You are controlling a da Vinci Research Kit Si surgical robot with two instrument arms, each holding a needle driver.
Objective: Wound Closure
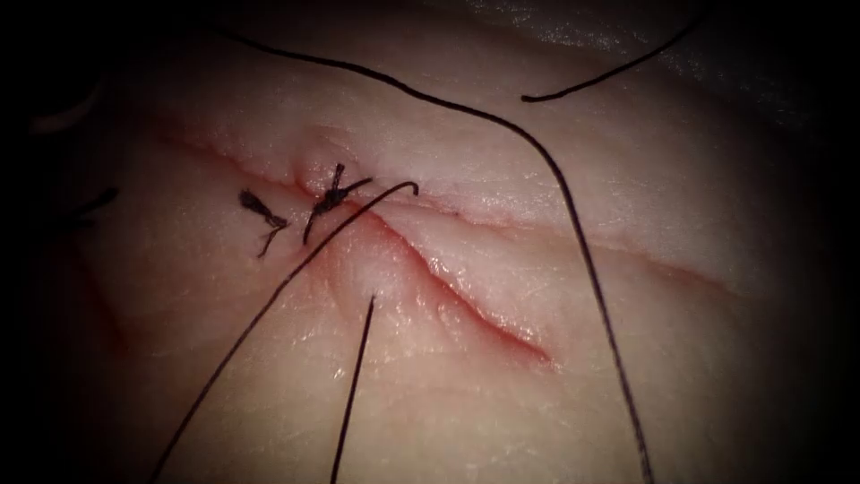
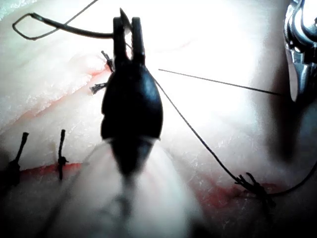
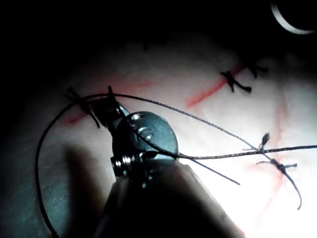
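The tissue has a cut running from upper left to lower right, its lower part gaping. My left tool is shut on the curved needle near its pointed end, held above the tissue and not in it. The rim of a round dark part shows as a pale arc in the right wrist view. Thread lies with a loose end over the tissue just left of the cut and runs toward the near edge. My right tool hovers over a stitch with thread draped across its wrist.
Two tied knots with short cut ends sit at the cut's upper left. A long thread arcs over the tissue right of the cut. A loose thread end lies at the far right. Red fluid lines the cut.
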